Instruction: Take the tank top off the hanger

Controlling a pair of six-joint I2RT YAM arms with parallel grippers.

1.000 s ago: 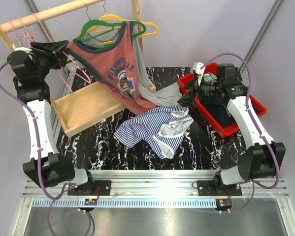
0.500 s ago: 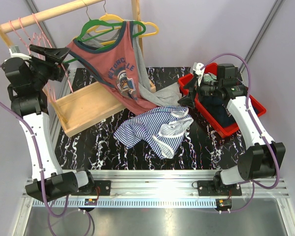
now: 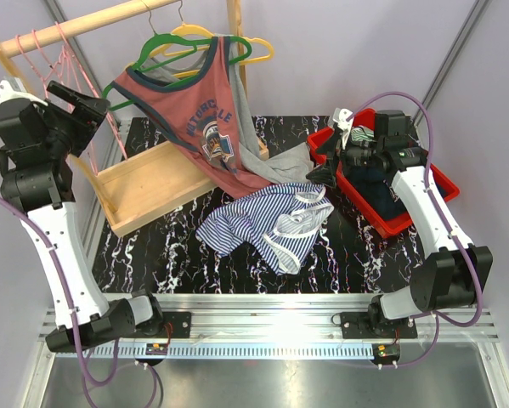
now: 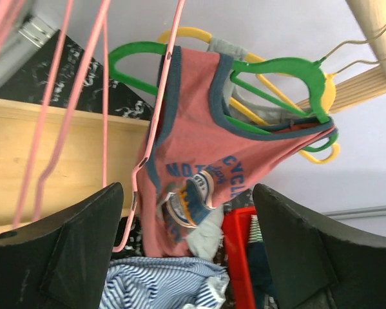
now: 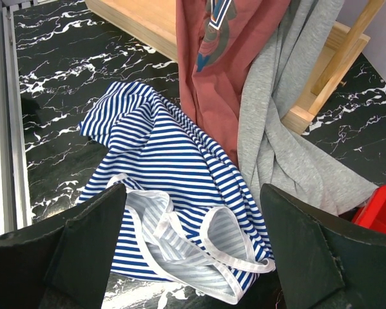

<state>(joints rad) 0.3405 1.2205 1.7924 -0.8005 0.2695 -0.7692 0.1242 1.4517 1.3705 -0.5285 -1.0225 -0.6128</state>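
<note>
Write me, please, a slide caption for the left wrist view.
Open left pincer facing the red tank top on its green hanger, with pink hangers in the foreground.

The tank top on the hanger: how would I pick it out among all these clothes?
Find the wooden rail across the back left, then the green hanger hooked on it. The tank top draped from that hanger is red with blue trim and a motorcycle print, unlike the plain grey garment behind it and the blue-striped top on the table.
</note>
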